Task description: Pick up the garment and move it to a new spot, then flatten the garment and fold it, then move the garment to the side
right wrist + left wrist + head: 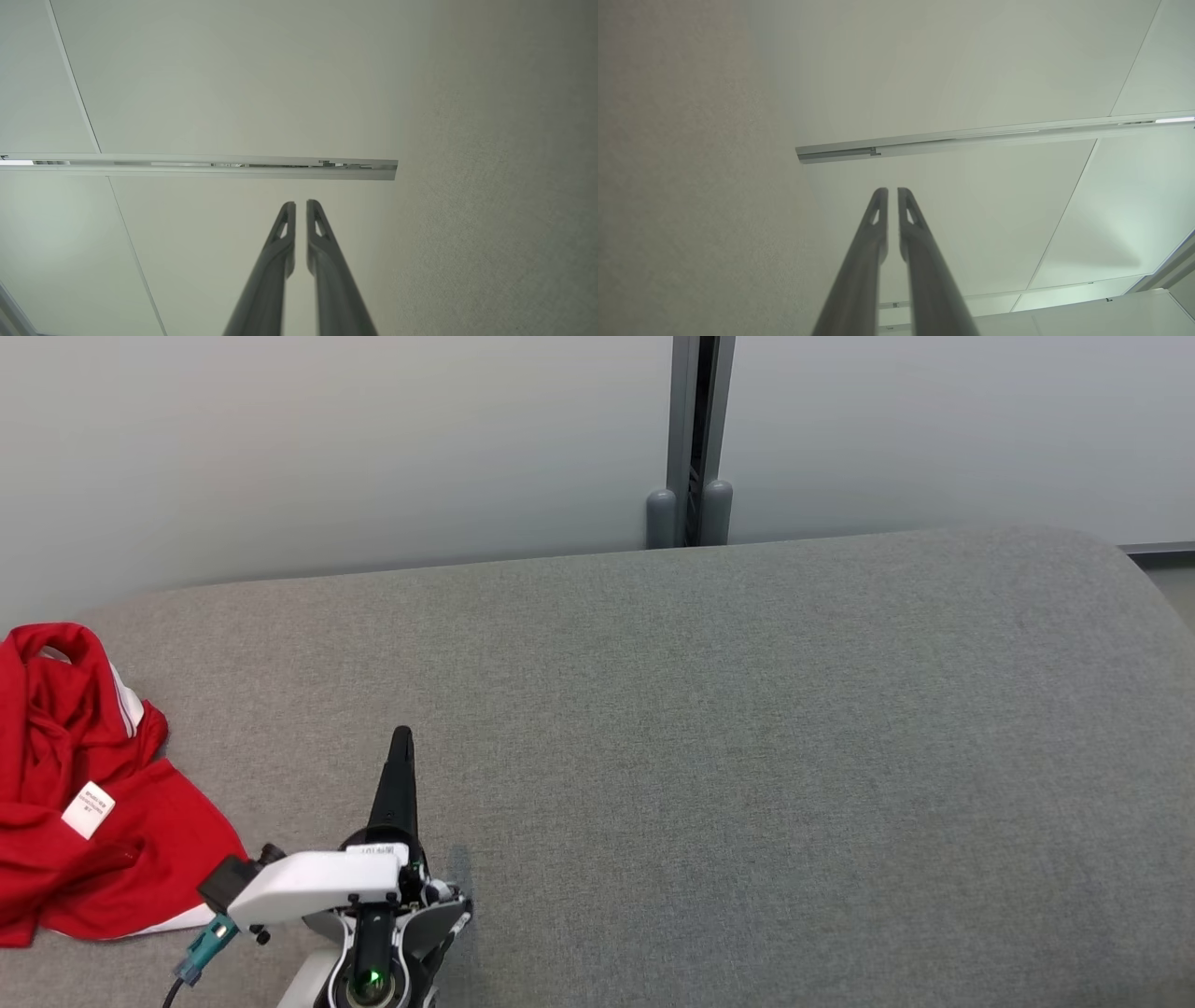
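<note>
The red garment (84,784) lies at the far left of the head view, crumpled in a heap on the grey upholstered cushion (747,756). Part of it is cut off by the view's left edge. A white sewn-in label (89,808) faces up near its middle, and a white-trimmed edge shows at its upper right. The heap's long axis runs roughly from near to far, along the cushion's left end, not across it.

Just right of the garment's near corner, but not touching it, is the left gripper (401,742). Its two dark fingers are pressed almost together into one tapering point and hold nothing. In its own wrist view only a thin slit parts the fingers, seen against pale panels and a light rail. The fingers point up the head view, so the cloth sits off to their left side rather than ahead of them.

Further right the cushion is bare grey fabric, which looks like room for a new spot and for spreading the cloth flat.

The right gripper (301,205) shows in its own wrist view, fingers likewise drawn nearly closed on nothing.

The left arm is clearly the nearer one. I judge the coming move to be a swing leftward with the fingers parted, to take the heap's near right edge.
</note>
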Motion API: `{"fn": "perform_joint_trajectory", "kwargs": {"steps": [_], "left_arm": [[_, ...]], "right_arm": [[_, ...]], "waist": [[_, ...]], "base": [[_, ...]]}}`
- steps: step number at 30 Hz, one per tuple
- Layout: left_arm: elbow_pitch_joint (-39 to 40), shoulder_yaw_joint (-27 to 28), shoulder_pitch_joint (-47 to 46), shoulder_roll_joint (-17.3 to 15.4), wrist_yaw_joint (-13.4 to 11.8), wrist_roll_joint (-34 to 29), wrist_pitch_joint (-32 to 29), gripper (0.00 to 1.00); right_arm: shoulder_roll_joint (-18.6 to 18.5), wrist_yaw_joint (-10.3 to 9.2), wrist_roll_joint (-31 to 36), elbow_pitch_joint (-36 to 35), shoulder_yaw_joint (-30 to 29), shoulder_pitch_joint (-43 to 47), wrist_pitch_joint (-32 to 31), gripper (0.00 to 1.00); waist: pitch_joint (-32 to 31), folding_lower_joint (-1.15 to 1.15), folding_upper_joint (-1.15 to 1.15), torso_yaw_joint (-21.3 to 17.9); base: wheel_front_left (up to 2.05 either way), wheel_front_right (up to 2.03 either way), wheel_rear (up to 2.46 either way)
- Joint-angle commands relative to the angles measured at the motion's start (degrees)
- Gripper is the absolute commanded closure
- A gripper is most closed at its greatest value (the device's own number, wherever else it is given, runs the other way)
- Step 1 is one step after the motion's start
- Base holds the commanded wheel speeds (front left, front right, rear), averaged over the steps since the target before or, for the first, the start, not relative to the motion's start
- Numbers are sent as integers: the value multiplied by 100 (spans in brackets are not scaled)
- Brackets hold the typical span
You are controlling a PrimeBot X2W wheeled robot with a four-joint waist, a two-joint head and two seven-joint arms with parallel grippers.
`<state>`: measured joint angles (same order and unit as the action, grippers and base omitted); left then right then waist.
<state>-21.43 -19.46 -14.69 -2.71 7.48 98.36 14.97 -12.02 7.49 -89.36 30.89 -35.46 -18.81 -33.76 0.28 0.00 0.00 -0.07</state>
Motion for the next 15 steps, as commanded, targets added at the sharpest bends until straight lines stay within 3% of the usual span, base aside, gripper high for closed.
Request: {"fn": "perform_joint_trajectory", "kwargs": {"steps": [1, 8, 15], "left_arm": [[4, 7, 7, -6, 0, -4, 0, 0], [127, 114, -15, -67, 0, -90, 0, 0], [266, 353, -26, -113, 1, -658, 0, 0]], "right_arm": [[20, 0, 14, -22, 14, 9, 25, 0], [100, 0, 166, -278, 322, 98, 447, 0], [43, 0, 726, -546, 746, 178, 947, 0]], "waist": [[0, 0, 0, 0], [1, 0, 0, 4], [-3, 0, 0, 8]], "base": [[0, 0, 0], [0, 0, 0], [0, 0, 0]]}}
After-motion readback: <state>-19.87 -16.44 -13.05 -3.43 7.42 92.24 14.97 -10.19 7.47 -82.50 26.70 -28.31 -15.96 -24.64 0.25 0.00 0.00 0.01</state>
